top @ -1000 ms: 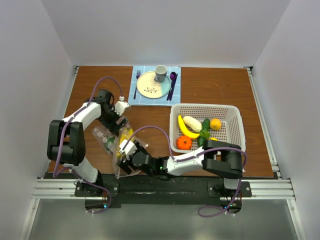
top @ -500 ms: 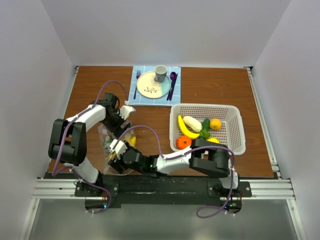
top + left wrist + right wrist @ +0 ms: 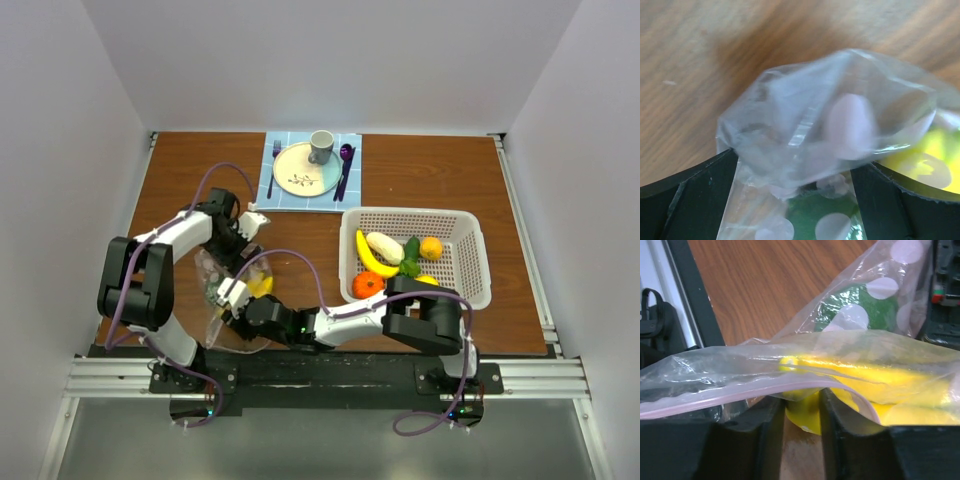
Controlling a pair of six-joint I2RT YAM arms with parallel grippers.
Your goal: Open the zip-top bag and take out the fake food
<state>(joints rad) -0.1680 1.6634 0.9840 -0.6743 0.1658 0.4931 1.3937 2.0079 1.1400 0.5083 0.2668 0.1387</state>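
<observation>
You are seeing the right gripper [image 3: 802, 407] narrowing over the last second. Its fingers are now closing on the yellow fake food at the open mouth of the zip-top bag [image 3: 225, 300], which is lying by the tabletop's near edge, toward the left corner. The left gripper [image 3: 795, 200] is standing spread wide, with the bag's far end bulging between its fingers, ungripped. The fake food [image 3: 880, 372] is sitting inside — with the bag already open, it can probably be pulled out next.
</observation>
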